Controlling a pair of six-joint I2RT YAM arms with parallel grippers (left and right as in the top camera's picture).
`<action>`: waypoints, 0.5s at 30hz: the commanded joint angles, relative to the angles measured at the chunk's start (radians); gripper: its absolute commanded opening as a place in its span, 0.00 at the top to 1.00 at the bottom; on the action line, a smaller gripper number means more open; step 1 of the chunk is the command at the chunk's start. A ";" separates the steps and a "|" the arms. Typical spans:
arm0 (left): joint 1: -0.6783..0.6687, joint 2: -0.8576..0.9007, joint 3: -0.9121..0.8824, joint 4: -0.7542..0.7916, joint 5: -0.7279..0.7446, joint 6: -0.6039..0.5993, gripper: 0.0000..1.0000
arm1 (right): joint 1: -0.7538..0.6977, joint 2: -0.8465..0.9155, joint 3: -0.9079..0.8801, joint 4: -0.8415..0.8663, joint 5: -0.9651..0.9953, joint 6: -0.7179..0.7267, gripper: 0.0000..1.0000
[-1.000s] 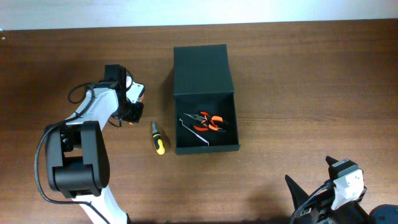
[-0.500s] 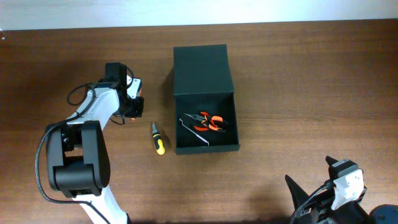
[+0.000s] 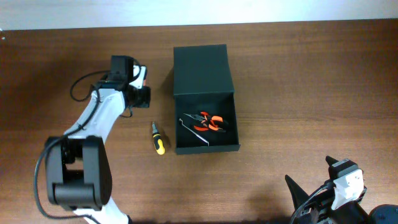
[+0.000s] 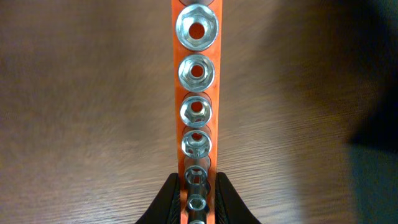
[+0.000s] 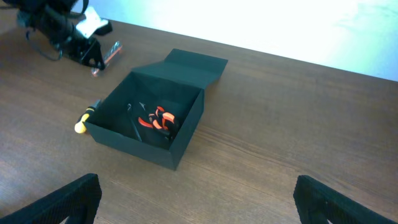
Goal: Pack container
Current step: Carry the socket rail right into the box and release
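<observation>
The dark green-black container [image 3: 207, 148] stands open mid-table, its flap lid [image 3: 201, 68] folded back flat. Orange-handled pliers [image 3: 211, 122] and a thin metal tool [image 3: 193, 130] lie inside. My left gripper [image 3: 142, 94] is left of the lid, shut on an orange rail of steel sockets [image 4: 196, 74]. The rail runs up the left wrist view from between the fingers [image 4: 169, 198], above the wood. It also shows in the right wrist view [image 5: 111, 55]. My right gripper [image 5: 199, 199] is open and empty near the front right edge, far from the container [image 5: 149, 146].
A black-and-yellow screwdriver [image 3: 158, 138] lies on the table just left of the container's front corner; it also shows in the right wrist view [image 5: 84, 121]. The left arm's base [image 3: 74, 180] stands at the front left. Brown wooden table [image 3: 298, 87] all round.
My left gripper has moved up and toward the back of the table with the socket rail, closer to the container's lid. The right arm has not moved.
</observation>
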 commanded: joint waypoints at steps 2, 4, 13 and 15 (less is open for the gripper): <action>-0.061 -0.088 0.020 0.031 0.011 -0.014 0.98 | -0.008 -0.003 -0.003 0.005 0.002 0.009 0.01; -0.091 -0.109 0.020 0.056 0.011 -0.014 0.98 | -0.008 -0.003 -0.003 0.005 0.002 0.009 0.01; -0.253 -0.142 0.072 0.097 0.012 -0.043 0.98 | -0.008 -0.003 -0.003 0.005 0.002 0.009 0.01; -0.278 -0.142 0.084 0.097 0.012 -0.078 0.98 | -0.008 -0.003 -0.003 0.005 0.002 0.009 0.01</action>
